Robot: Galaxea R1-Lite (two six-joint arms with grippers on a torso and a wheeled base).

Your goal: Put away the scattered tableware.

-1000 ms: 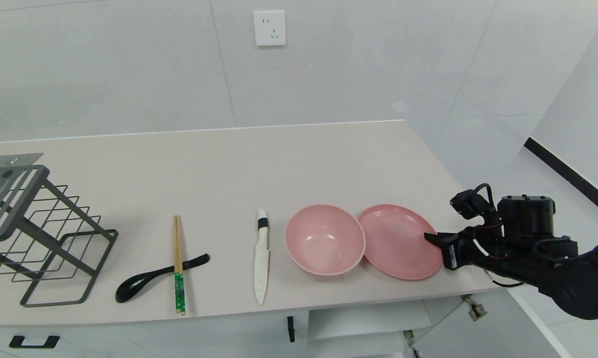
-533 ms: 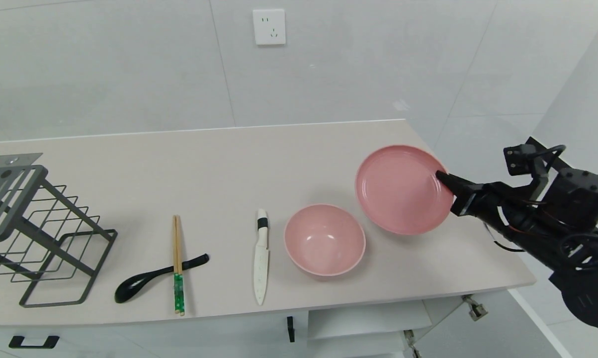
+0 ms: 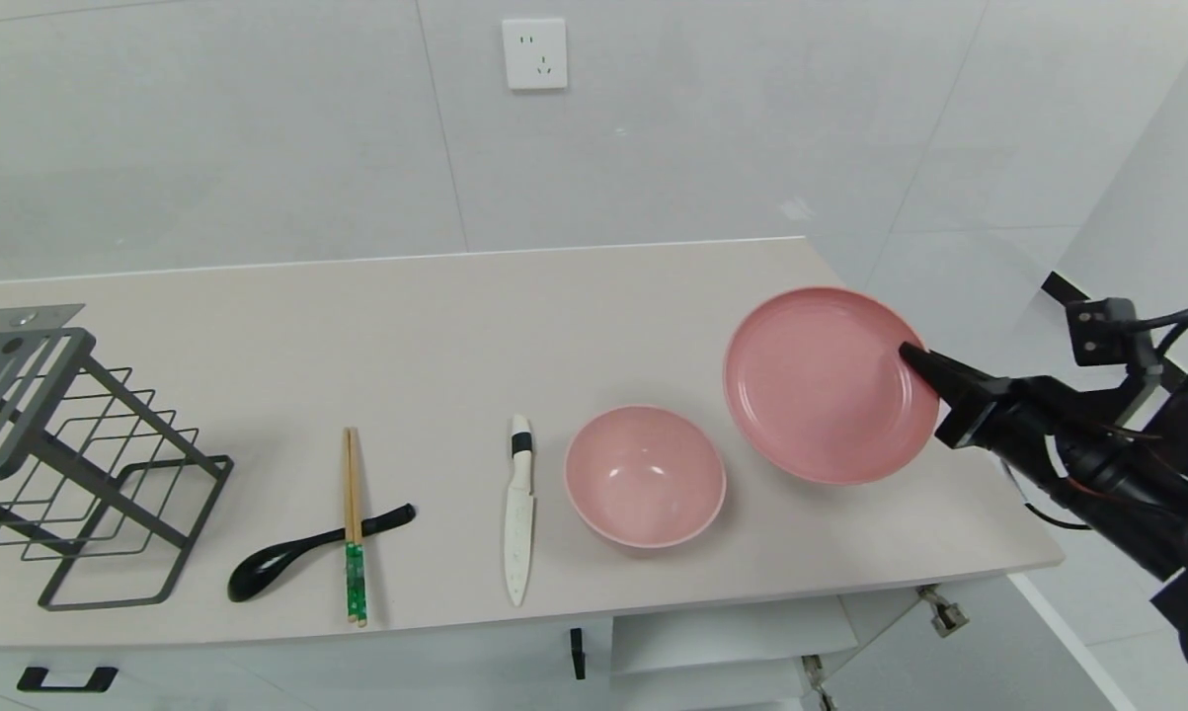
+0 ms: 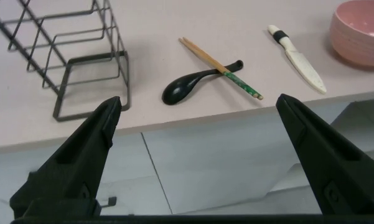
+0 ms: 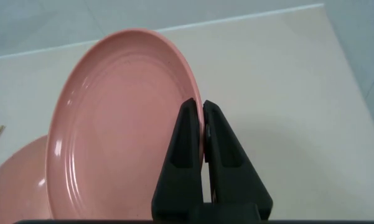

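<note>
While the right gripper (image 3: 917, 357) holds the pink plate (image 3: 831, 385) tilted above the bench's (image 3: 455, 326) right end, the head view suggests a carry. The next move, I judge, is a lift higher and further right, off the bench's end.

Left wrist view: the left gripper (image 4: 199, 102) hangs released off the near edge, by the spoon (image 4: 190, 87) and chopsticks (image 4: 221, 62).

Right wrist view adds the pinch itself — 2 fingers (image 5: 188, 143) clenched on the plate's rim.

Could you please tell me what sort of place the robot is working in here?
Probably a kitchen: a pale countertop over cabinets, a tiled wall with a socket, and a wire dish rack beside tableware, including a pink bowl and the pink plate in the right gripper.
</note>
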